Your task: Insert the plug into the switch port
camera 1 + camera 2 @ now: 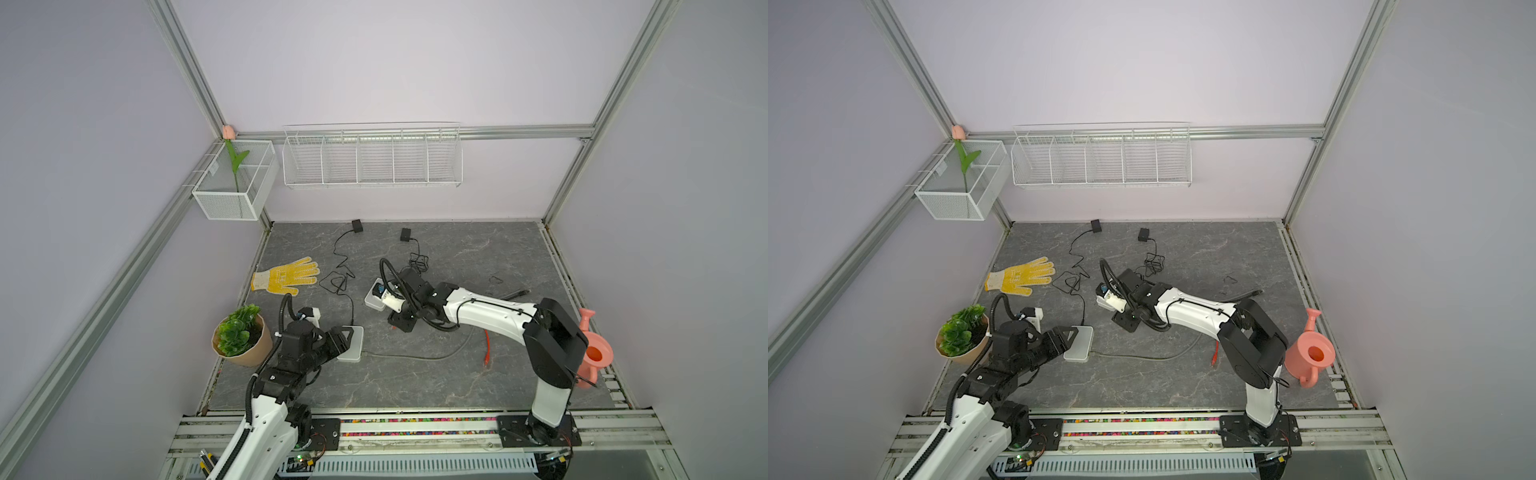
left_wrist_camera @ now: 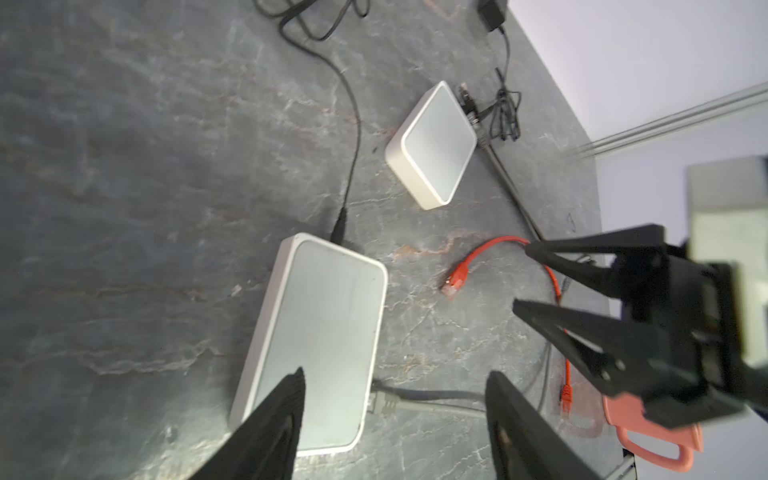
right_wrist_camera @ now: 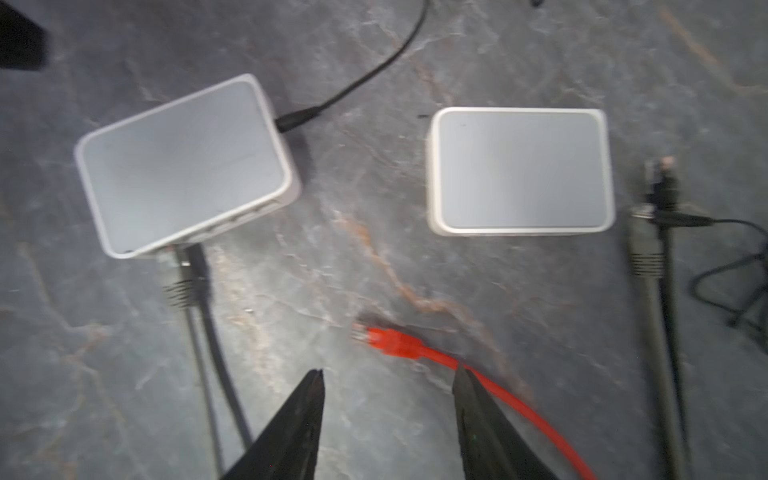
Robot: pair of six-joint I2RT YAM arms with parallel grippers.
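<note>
Grey marbled tabletop, lilac walls, orange plug

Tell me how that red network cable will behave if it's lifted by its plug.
Probably floppy: the red cable lies in a loose curve, so its tail would likely sag and drag. Its plug looks small and rigid, so it might pivot when pinched.

A white rectangular plastic network switch lies on the dark grey marbled tabletop, with a black power lead and a grey cable plugged into its edges. The left gripper hangs over it, jaws apart and empty. The orange-red cable's plug rests loose on the tabletop near the right gripper, whose jaws are likewise spread. A similar-sized white rectangular box sits beyond.
</note>
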